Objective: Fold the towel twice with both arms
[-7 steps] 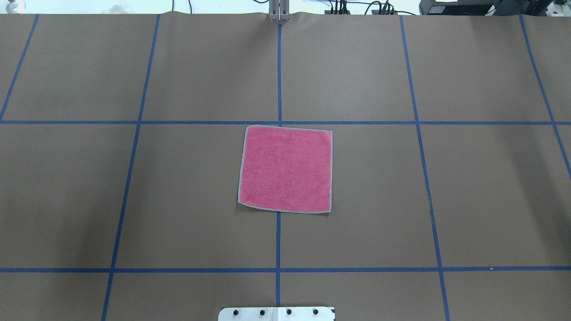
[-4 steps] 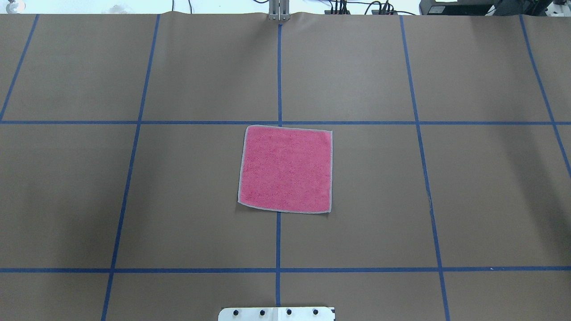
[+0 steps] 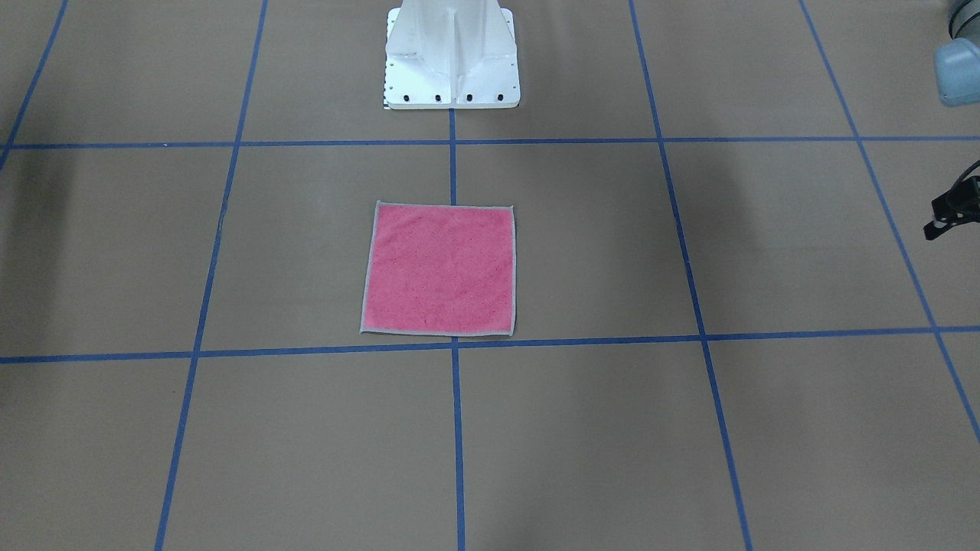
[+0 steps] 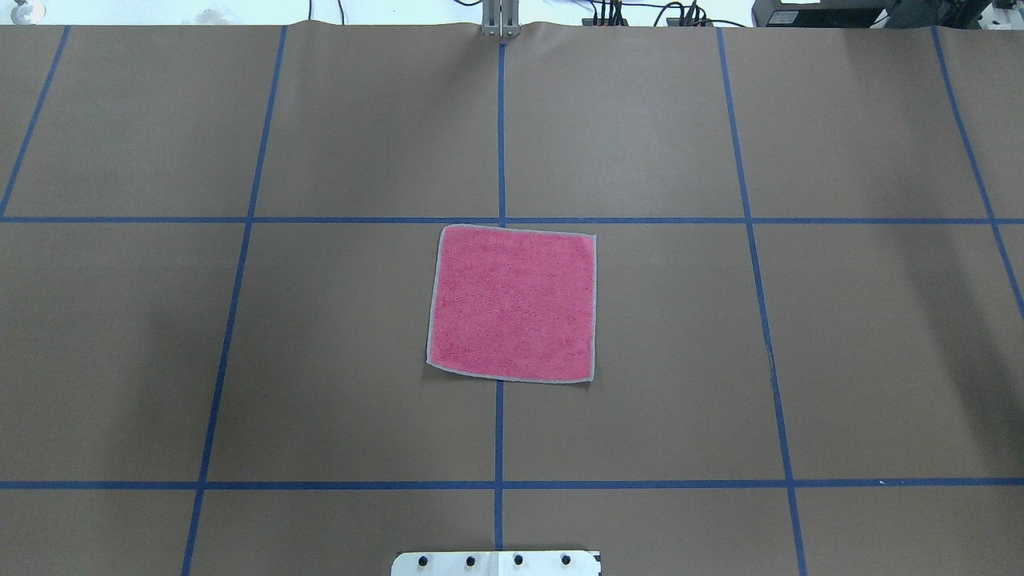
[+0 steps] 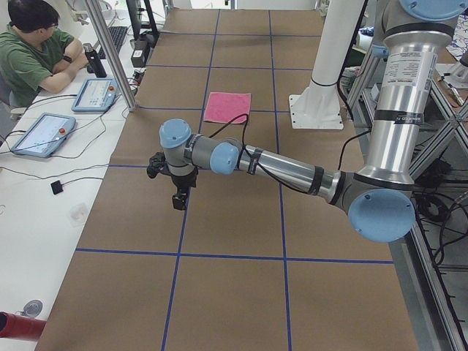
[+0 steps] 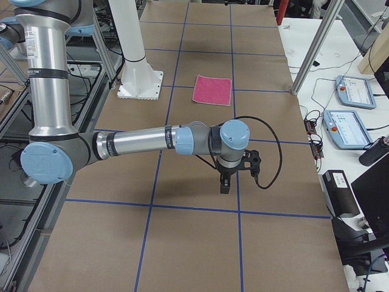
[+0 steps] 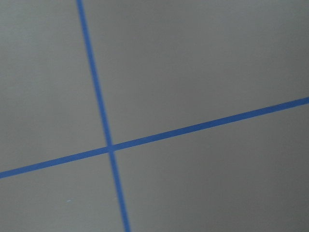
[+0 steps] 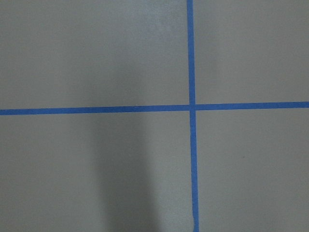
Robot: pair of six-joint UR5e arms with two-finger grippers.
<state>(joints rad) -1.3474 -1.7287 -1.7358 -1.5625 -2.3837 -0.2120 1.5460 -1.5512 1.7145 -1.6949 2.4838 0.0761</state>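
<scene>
towel [image 4: 512, 304]: rough pink terry cloth | table [image 4: 880, 336]: matt brown paper | base [image 3: 452, 53]: white metal

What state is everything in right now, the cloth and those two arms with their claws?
towel: flat, unfolded, pink side up, untouched.
left gripper: above bare table, away from towel; open or shut unclear.
right gripper: above bare table, away from towel; open or shut unclear.
</scene>
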